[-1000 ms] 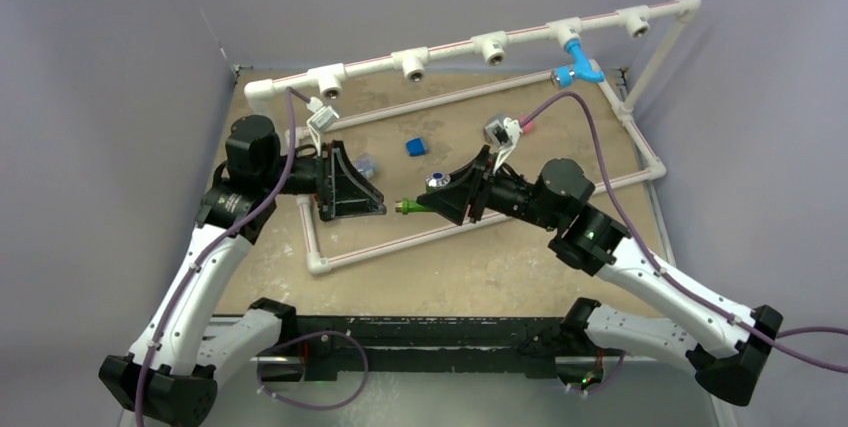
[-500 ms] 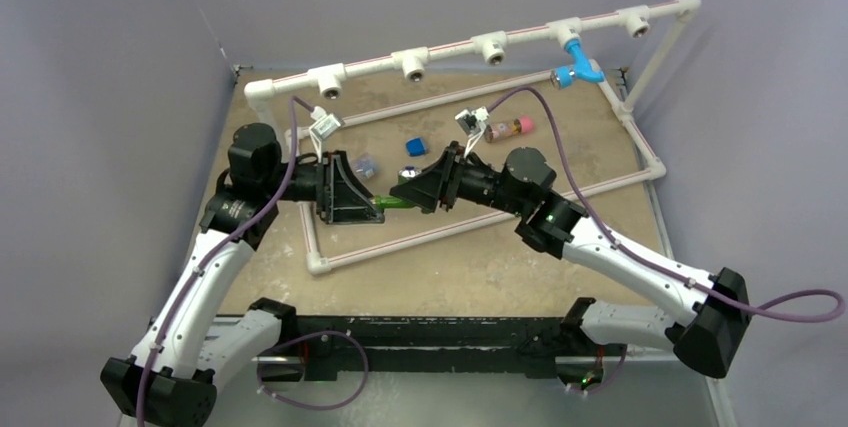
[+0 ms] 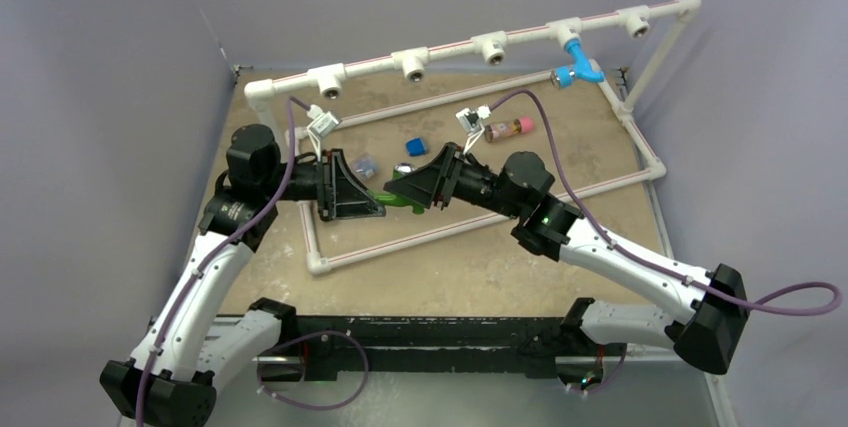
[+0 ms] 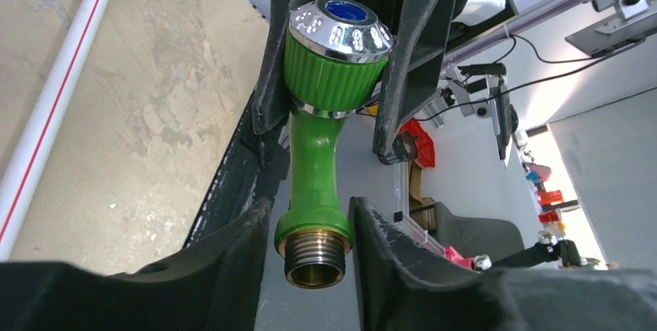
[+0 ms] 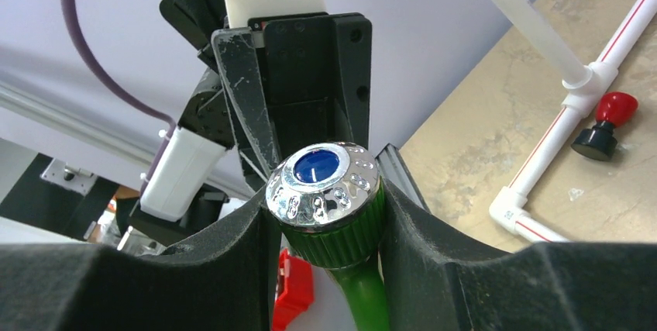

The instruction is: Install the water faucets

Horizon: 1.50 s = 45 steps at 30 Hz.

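My right gripper (image 3: 408,190) is shut on the ribbed knob of the bright green faucet (image 3: 392,198) and holds it level above the table. The knob's chrome cap with a blue centre shows between the right fingers in the right wrist view (image 5: 321,172). The faucet's brass threaded end (image 4: 314,249) sits between the jaws of my left gripper (image 3: 372,197). The jaws stand open, with a thin gap on one side. The light blue faucet (image 3: 582,62) hangs from a T-fitting on the raised white pipe (image 3: 450,45) at the back right.
A white pipe frame (image 3: 318,265) lies on the brown table under both grippers. A pink-capped brown cylinder (image 3: 510,128), a small blue block (image 3: 416,147) and a small silvery part (image 3: 404,168) lie inside it. Several open T-fittings line the raised pipe.
My right arm has moved left with the green faucet. Its threaded end has gone from free space to between the left gripper's jaws. The left arm has hardly moved.
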Tool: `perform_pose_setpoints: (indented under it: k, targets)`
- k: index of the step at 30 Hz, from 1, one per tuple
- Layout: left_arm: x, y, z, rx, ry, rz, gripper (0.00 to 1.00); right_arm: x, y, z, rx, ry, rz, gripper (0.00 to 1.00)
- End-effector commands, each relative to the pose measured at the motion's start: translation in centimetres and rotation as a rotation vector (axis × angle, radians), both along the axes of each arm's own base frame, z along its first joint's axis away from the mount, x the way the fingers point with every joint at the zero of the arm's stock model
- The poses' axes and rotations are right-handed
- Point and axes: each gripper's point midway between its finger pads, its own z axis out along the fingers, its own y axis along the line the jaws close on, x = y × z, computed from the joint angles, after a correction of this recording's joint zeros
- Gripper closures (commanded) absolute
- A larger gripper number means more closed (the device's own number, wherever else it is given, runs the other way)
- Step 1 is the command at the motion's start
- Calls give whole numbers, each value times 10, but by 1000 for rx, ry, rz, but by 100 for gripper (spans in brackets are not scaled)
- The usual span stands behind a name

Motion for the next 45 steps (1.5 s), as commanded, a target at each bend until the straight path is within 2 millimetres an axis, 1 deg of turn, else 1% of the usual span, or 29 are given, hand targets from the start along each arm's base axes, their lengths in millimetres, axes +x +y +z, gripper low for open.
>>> perform_pose_setpoints:
  k: [1,2,4,5,11,15,16,20,22,23,25,29,33,35,38,45]
  targets:
    - [2,-1,2,-15,-27,6,68,3,-4,18,70,-1,-41,100]
    - [2,-1,3,-18,-25,3,73,4,-5,17,70,5,-45,100]
    - [2,-2,3,-21,-18,1,96,3,-5,14,69,13,-44,100]
    - [2,-2,3,-23,-14,-4,100,3,-5,13,66,17,-44,100]
    - [0,-3,7,-39,-1,-29,100,3,-7,11,63,15,-49,100]
    - [-1,-3,7,-41,14,-33,100,0,-10,12,51,-11,-49,61]
    - [-2,-3,7,-43,13,-34,100,-1,-12,12,51,-23,-53,53]
    - [-6,-2,9,-51,23,-43,100,-9,-18,17,57,-92,-31,30]
    - [-10,-1,13,-62,25,-58,100,-15,-19,14,41,-137,-13,22]
    - [-11,-1,14,-65,24,-61,100,-17,-21,11,32,-147,-4,21]
    - [-15,-1,18,-74,25,-74,100,-23,-24,5,12,-178,15,19]
    - [-21,0,23,-86,30,-93,100,-37,-28,1,-4,-234,71,23]
    - [-24,1,30,-108,18,-109,100,-41,-28,10,6,-299,90,26]
    - [-26,1,33,-116,20,-119,100,-47,-29,16,23,-324,116,29]
    - [-28,1,35,-125,25,-129,100,-49,-30,23,47,-352,120,33]
    - [-29,1,37,-131,39,-127,100,-53,-29,30,75,-377,142,41]
